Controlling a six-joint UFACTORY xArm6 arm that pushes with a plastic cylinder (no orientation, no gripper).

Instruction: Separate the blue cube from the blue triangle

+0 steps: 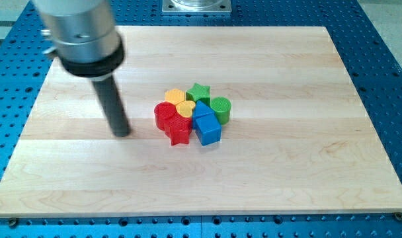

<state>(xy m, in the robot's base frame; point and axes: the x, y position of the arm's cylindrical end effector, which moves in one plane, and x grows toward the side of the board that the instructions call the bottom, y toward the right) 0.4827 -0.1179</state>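
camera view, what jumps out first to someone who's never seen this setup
A tight clump of coloured blocks at the board's middle: blue cube at its bottom edge against the blue triangle, red star to the cube's left, green star on top. My tip stands apart, left of the clump.

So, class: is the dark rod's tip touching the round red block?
Apart. The camera view shows bare wooden board between my tip and the round red block, which sits to the tip's right in the view.
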